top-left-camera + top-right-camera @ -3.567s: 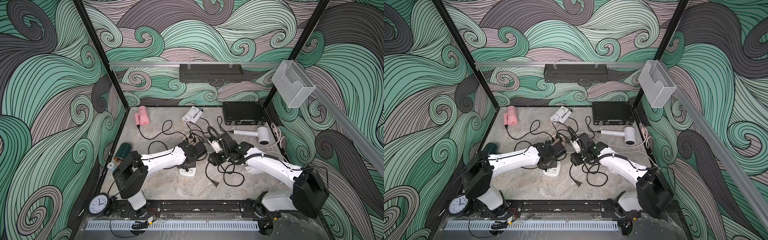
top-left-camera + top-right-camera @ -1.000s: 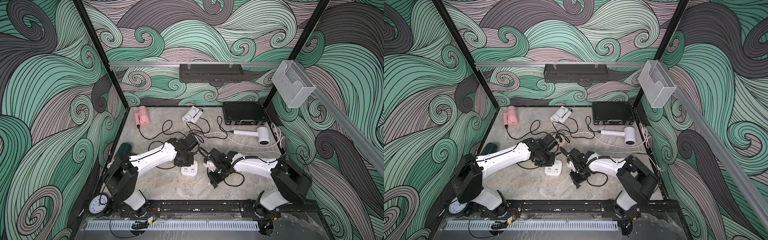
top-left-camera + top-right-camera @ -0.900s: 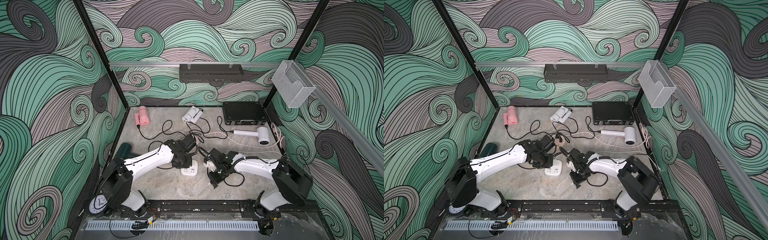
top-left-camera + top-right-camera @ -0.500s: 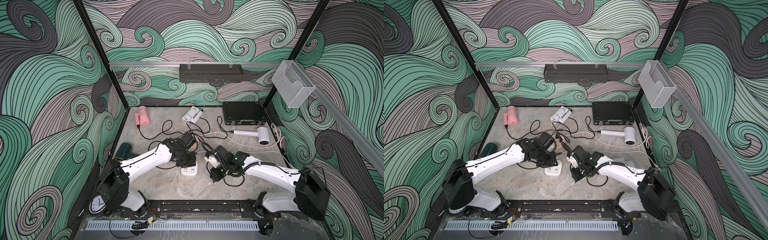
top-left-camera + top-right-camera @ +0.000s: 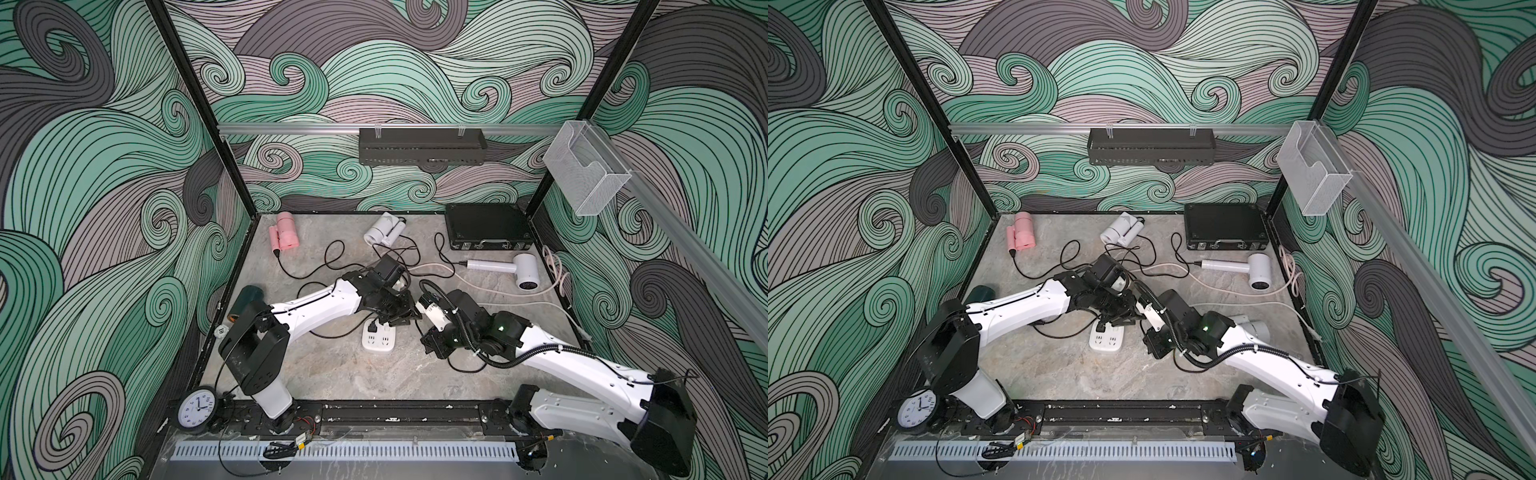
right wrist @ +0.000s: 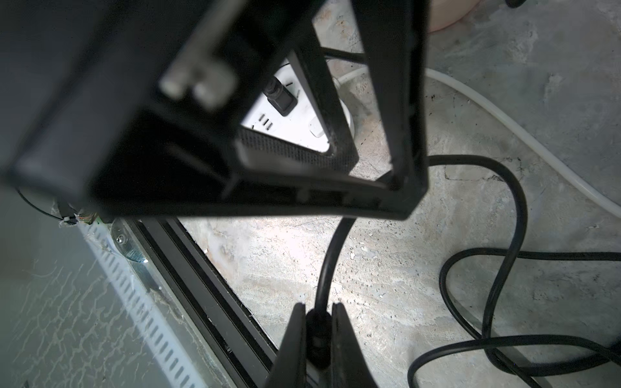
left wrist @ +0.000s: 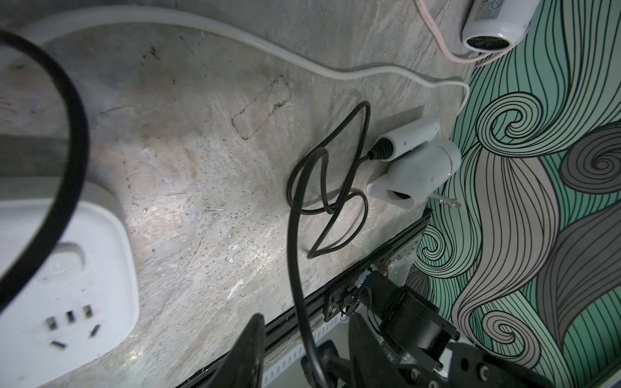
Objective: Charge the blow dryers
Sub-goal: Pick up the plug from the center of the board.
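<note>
We see the right jaws clenched on a black cord point(image 6: 327, 265) near the frame centre; the left jaws are released beside the socket block point(image 5: 377, 340). The pink dryer point(image 5: 286, 235) lies upper left, a white dryer point(image 5: 524, 269) right.

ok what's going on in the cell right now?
Both arms are at the white socket block in the middle of the table. One black plug already sits in it. The left gripper hovers by the block, jaws apart, a loose cord running between them. The right gripper is shut on a black cord beside the block; same cord or not, unclear. The pink dryer, green dryer and white dryers lie around, none gripped.
</note>
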